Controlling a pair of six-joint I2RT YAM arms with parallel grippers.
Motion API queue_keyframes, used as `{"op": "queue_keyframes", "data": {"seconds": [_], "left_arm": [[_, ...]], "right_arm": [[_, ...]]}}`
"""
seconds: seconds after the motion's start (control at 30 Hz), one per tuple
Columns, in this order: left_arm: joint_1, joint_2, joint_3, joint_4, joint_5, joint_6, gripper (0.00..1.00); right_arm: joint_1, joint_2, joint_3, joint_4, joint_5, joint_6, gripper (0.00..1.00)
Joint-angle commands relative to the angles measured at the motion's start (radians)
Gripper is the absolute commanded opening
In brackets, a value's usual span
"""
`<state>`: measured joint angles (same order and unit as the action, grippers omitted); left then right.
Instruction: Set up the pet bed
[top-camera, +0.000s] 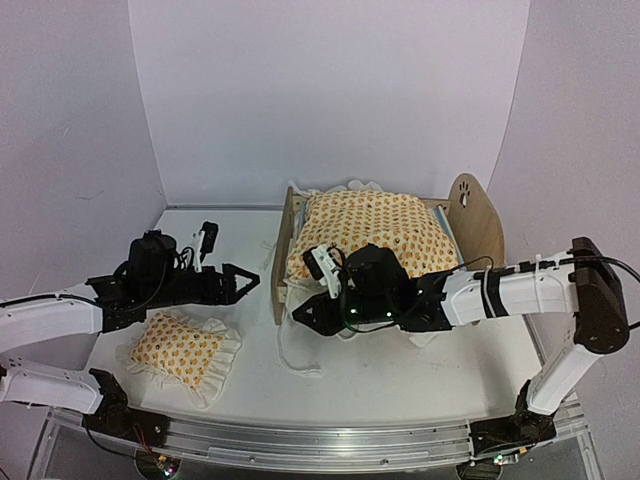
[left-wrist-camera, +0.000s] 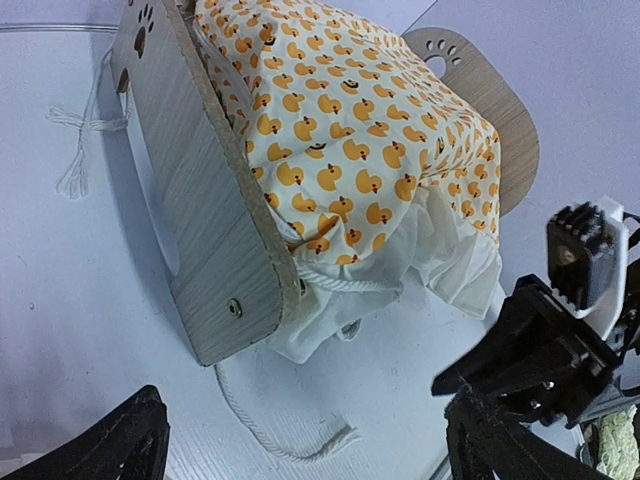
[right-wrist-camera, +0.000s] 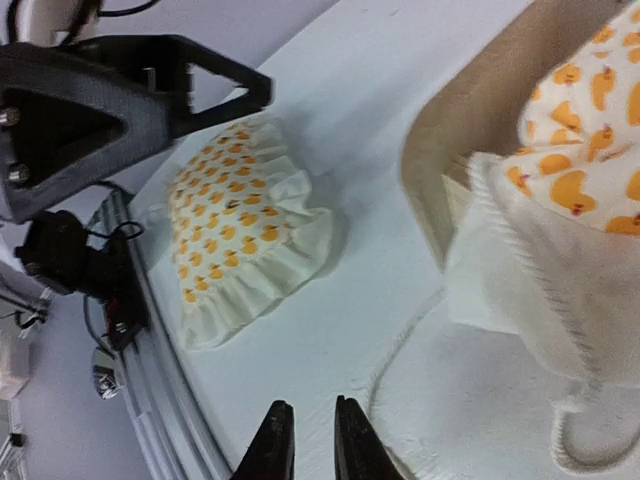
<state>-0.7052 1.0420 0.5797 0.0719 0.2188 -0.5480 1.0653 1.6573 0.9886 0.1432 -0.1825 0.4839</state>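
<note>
The pet bed (top-camera: 282, 262) stands mid-table, its plywood footboard (left-wrist-camera: 190, 190) on the left and its rounded headboard (top-camera: 475, 215) with a paw cutout on the right. A duck-print ruffled blanket (top-camera: 370, 235) lies bunched over it, and white fabric spills off the front corner (left-wrist-camera: 450, 260). My left gripper (top-camera: 240, 281) is open just left of the footboard, with nothing between its fingers (left-wrist-camera: 120, 445). In front of the bed's near side my right gripper (top-camera: 300, 316) hovers low over the table. Its jaws (right-wrist-camera: 310, 430) are almost together and hold nothing.
The matching small pillow (top-camera: 180, 348) lies at the front left, also visible in the right wrist view (right-wrist-camera: 240, 230). A loose white cord (left-wrist-camera: 270, 430) trails on the table from the bed's near corner. Another cord (left-wrist-camera: 85, 130) lies beyond the footboard. The table's front rail (top-camera: 320, 445) runs close by.
</note>
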Motion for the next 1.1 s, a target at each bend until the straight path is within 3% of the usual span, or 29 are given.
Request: {"op": "queue_keyframes", "data": {"seconds": [0.0,0.03,0.17,0.3,0.33,0.43,0.53,0.57,0.7,0.77,0.9,1.07], "left_arm": [[-0.022,-0.002,0.017,0.09,0.031,0.003,0.97],[-0.028,-0.004,0.018,0.091,0.024,0.002,0.98],[-0.049,-0.016,0.023,0.091,0.001,-0.011,0.98],[-0.073,-0.031,0.027,0.091,-0.024,-0.015,0.98],[-0.076,-0.031,0.031,0.091,-0.027,-0.014,0.98],[-0.08,-0.035,0.041,0.089,-0.039,-0.01,0.98],[-0.083,-0.049,0.045,0.083,-0.055,-0.01,0.98],[-0.084,-0.056,0.045,0.074,-0.067,-0.01,0.98],[-0.085,-0.076,0.064,0.015,-0.124,0.02,0.98],[-0.085,-0.079,0.078,-0.016,-0.159,0.034,0.98],[-0.085,-0.088,0.102,-0.09,-0.287,0.018,0.97],[-0.085,-0.109,0.128,-0.206,-0.403,-0.017,0.97]], "right_arm": [[0.003,0.03,-0.048,-0.11,0.329,-0.174,0.36],[0.004,0.048,-0.065,-0.075,0.355,-0.19,0.44],[0.012,0.118,-0.099,0.022,0.505,-0.168,0.58],[0.016,0.208,-0.115,0.154,0.538,-0.158,0.6],[0.017,0.233,-0.117,0.194,0.54,-0.153,0.56],[0.037,0.29,-0.127,0.317,0.574,-0.168,0.32],[0.081,0.244,-0.126,0.299,0.595,-0.182,0.07],[0.089,0.207,-0.134,0.279,0.568,-0.174,0.0],[0.093,0.006,-0.185,0.226,0.372,-0.09,0.0],[0.09,-0.036,-0.166,0.217,0.197,-0.073,0.0],[0.09,0.026,-0.017,0.185,-0.168,-0.041,0.0],[0.09,0.179,0.122,0.341,-0.287,0.086,0.0]]}}
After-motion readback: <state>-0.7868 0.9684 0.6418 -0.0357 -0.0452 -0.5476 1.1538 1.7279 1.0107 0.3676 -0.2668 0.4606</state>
